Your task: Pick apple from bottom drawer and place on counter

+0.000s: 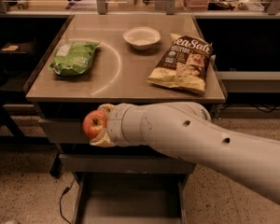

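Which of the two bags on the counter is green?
The bag left of the bowl; the chip bag is brown-yellow. The claw holds the apple below the counter's edge.

Warm dim light is falling on a speckled beige stone floor (23, 190), where a thin black cable (61, 204) is trailing. Dark side benches (11, 62) are flanking the scene, a cluttered wooden worktop (46, 0) running behind. The gripper (99, 125) is clasping the apple (94, 123) below the front edge of the counter (130, 80).
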{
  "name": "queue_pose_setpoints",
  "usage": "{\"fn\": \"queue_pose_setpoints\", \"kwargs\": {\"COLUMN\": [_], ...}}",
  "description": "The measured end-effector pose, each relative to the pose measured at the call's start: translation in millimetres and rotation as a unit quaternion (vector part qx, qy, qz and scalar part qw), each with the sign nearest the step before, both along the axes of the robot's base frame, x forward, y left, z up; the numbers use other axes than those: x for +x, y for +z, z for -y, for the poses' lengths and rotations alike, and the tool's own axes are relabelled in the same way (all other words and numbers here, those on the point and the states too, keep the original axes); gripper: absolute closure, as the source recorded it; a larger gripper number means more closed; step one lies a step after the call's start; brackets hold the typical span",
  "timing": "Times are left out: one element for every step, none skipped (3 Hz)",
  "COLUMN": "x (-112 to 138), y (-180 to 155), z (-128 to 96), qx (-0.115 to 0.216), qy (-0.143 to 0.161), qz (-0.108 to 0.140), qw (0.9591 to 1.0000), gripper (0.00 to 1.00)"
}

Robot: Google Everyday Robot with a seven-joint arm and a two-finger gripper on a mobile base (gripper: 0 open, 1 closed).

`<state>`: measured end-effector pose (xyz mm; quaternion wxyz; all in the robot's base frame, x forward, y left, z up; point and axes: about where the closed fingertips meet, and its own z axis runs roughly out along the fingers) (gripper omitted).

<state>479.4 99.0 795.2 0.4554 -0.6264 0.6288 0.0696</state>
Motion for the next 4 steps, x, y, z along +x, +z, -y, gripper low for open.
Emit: {"fn": "queue_pose_setpoints", "kwargs": {"x": [24.0, 52.5, 74.0, 93.7], "y": [15.9, 30.5, 48.6, 58.6], "z": [-0.2, -1.0, -0.8, 3.1], "qx": [0.002, -0.003, -0.016, -0.014], "qy": [0.001, 0.003, 0.007, 0.013], "qz": [0.003, 0.000, -0.002, -0.017], "qw": [1.0000, 1.0000, 0.9999, 0.9997], "gripper": [1.00, 1.00, 1.00, 1.00]}}
